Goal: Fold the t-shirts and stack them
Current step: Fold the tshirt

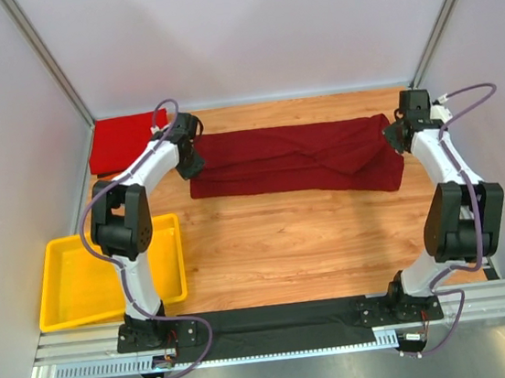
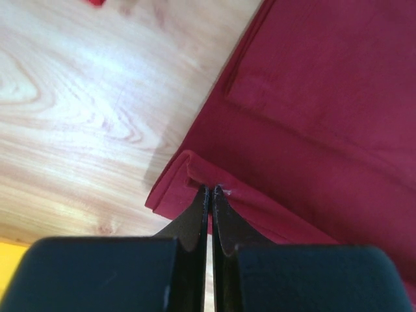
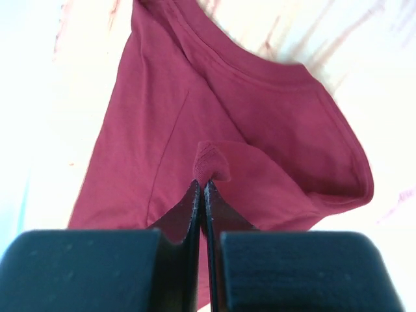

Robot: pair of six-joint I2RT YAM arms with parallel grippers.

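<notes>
Left pincer (image 2: 209, 192) and right pincer (image 3: 202, 186) are gripping opposite ends of the maroon shirt (image 1: 295, 158).

The left pincer's fingers are pressing together on a folded edge of the maroon shirt, with the cloth spreading ahead of them and to their right, and bare table (image 2: 84, 117) showing to their left. The right pincer is nipping a small bunch of the same shirt at its tips, the rest lying spread ahead of it. The red shirt (image 1: 127, 140) is lying just beside the left pincer, on its outer side.

Wooden worktop (image 1: 286, 240), evenly lit. Plain pale walls (image 1: 252, 32) enclose its far, left and right edges. Aluminium rail (image 1: 78, 347) along near edge.
</notes>
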